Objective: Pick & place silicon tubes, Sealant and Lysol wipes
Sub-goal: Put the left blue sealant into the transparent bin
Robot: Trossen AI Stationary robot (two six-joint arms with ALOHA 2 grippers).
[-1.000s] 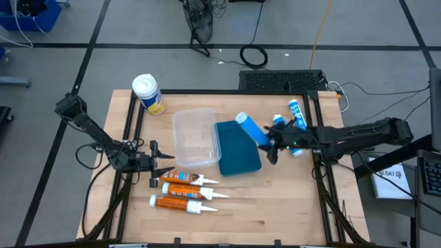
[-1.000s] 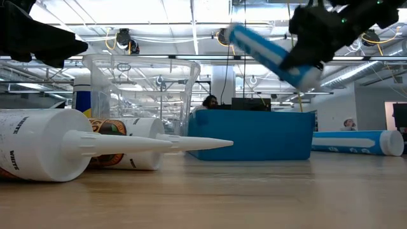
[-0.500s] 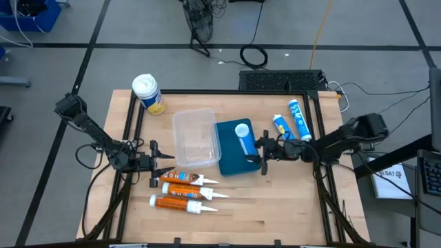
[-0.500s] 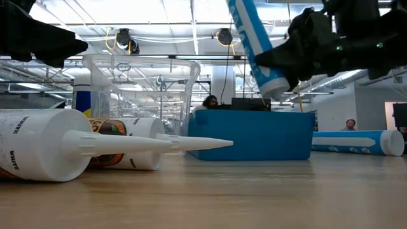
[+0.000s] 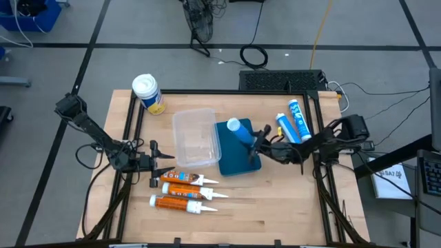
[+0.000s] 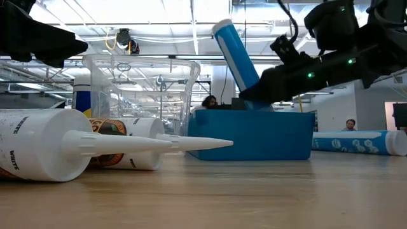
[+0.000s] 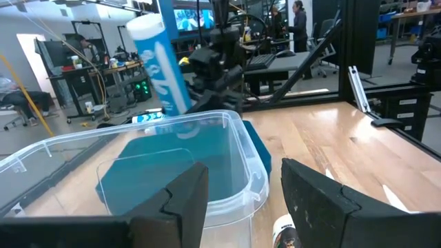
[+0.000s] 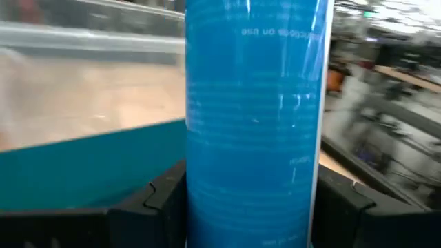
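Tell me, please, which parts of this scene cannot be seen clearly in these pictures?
- Lower end of the blue tube: low view, hidden behind the right claw and the blue bin wall.
- Lysol wipes label text: high view, too small to read.
- Tube's print: right wrist view, blurred.
- Nearest orange cartridge: low view, cut by the picture's edge.

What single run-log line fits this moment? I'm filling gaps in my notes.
right end effector: shut on blue tube, tilted over blue bin | left end effector: part open, idle near orange cartridges
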